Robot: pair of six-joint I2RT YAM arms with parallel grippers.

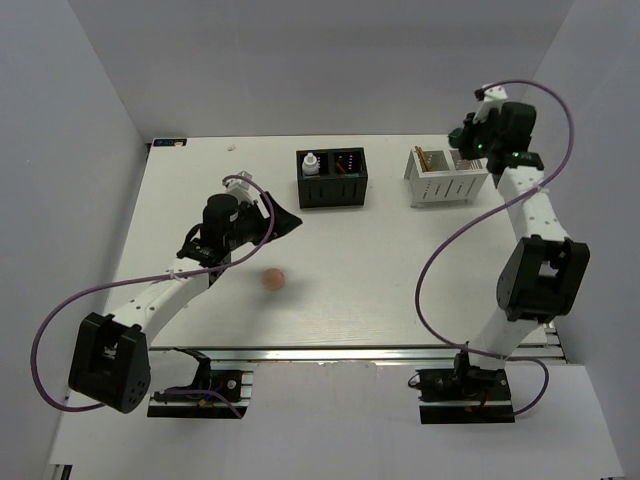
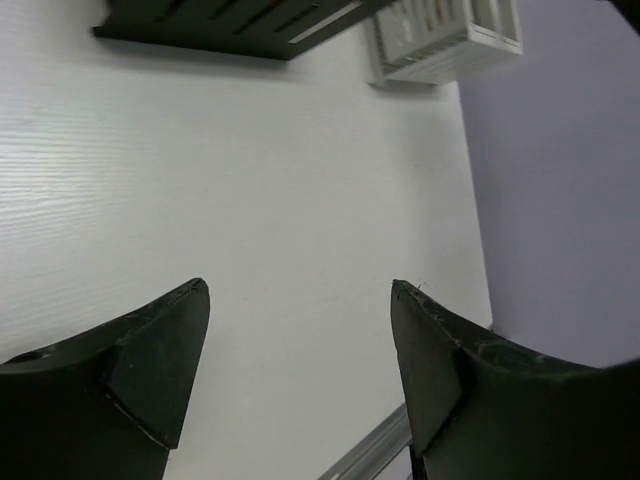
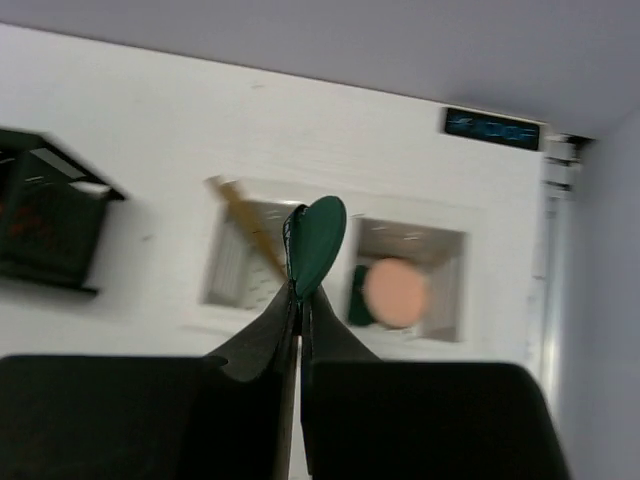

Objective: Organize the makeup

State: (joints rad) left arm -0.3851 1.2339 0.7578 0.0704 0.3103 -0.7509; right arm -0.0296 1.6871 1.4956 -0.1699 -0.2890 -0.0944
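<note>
Green disc [image 3: 318,240] in right hand [image 3: 299,298], above white slotted box [image 3: 410,215]

White table [image 1: 400,270] with a faint wood grain fills the middle of the view. A black box [image 1: 332,192] with two compartments and a slotted front wall stands upright near the far edge, about centre. A white slotted box [image 1: 447,190], also with two compartments, sits to its right near the far edge, apart from the black one. Pale grey walls [image 1: 300,60] close in the left, back and right. A metal rail [image 1: 340,355] runs along the near table edge. A small dark tag [image 1: 168,141] sits at the far-left corner, text unreadable.
</note>
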